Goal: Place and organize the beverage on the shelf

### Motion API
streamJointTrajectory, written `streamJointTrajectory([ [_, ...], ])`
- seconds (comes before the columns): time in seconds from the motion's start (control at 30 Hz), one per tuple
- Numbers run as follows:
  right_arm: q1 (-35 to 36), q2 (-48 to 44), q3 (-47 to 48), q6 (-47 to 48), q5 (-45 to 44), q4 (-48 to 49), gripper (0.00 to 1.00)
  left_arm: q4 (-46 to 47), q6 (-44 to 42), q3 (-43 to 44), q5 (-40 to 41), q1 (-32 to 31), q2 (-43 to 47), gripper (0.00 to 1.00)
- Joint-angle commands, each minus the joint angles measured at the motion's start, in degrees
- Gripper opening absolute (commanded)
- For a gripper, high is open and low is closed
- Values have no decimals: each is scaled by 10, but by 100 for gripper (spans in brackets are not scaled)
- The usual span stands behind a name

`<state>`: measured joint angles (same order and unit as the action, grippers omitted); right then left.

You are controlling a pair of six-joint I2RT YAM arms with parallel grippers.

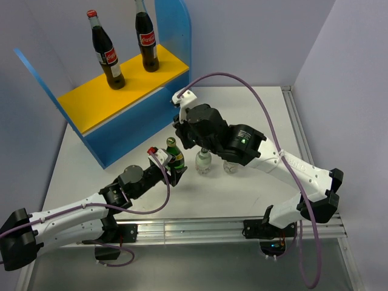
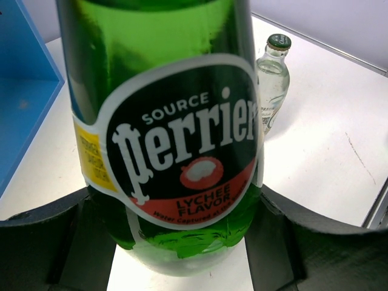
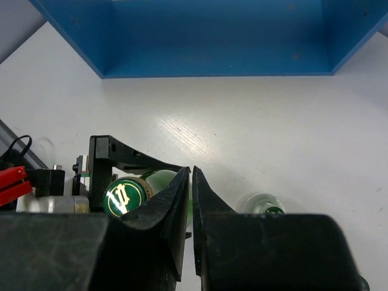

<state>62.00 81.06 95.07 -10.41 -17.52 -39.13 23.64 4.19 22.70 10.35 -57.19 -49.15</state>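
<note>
Two tall cola bottles (image 1: 108,51) (image 1: 145,37) stand on the shelf's yellow top board (image 1: 91,97). My left gripper (image 1: 174,170) (image 2: 176,242) is shut on the small green Perrier bottle (image 1: 174,154) (image 2: 163,139), held upright above the table in front of the shelf. Its cap shows in the right wrist view (image 3: 124,197). One clear bottle (image 1: 204,161) (image 2: 271,76) (image 3: 260,205) stands just right of it. The second clear bottle (image 1: 230,166) is partly hidden under my right arm. My right gripper (image 1: 180,134) (image 3: 193,173) is shut and empty, hovering above the green bottle and the first clear bottle.
The shelf's blue front panel (image 1: 130,130) (image 3: 212,36) rises just beyond the bottles, with its blue side panel (image 1: 176,27) at the right and its edge in the left wrist view (image 2: 24,103). A metal rail (image 1: 200,227) runs along the table's near edge.
</note>
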Motion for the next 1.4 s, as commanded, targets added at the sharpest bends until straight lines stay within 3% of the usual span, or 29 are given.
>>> streamJointTrajectory([
  [0.0,1,4,-1,18,17,16,13,94,10,28,-6,1,22,0],
  [0.17,11,3,-5,34,143,41,12,82,6,45,5,1,-2,0],
  [0.37,15,17,-7,21,159,37,11,78,8,57,23,2,-20,0],
  [0.57,15,12,-19,13,130,38,11,95,16,57,47,8,-33,0],
  [0.7,5,15,-12,-8,-11,14,14,122,26,51,105,14,-55,1],
  [0.8,-11,-5,-28,-33,-91,17,26,145,37,54,161,29,-85,0],
  [0.83,-24,-13,-35,-41,-109,20,33,154,43,54,187,34,-93,0],
  [0.87,-30,-34,-54,-43,-116,27,49,165,47,53,204,45,-100,0],
  [0.97,-53,-85,-93,-48,-115,50,65,219,64,40,243,74,-125,0],
  [1.07,-73,-127,-123,-50,-104,71,71,290,73,22,277,100,-147,0],
  [1.37,-94,-194,-175,-40,-84,85,72,397,79,47,337,167,-278,0],
])
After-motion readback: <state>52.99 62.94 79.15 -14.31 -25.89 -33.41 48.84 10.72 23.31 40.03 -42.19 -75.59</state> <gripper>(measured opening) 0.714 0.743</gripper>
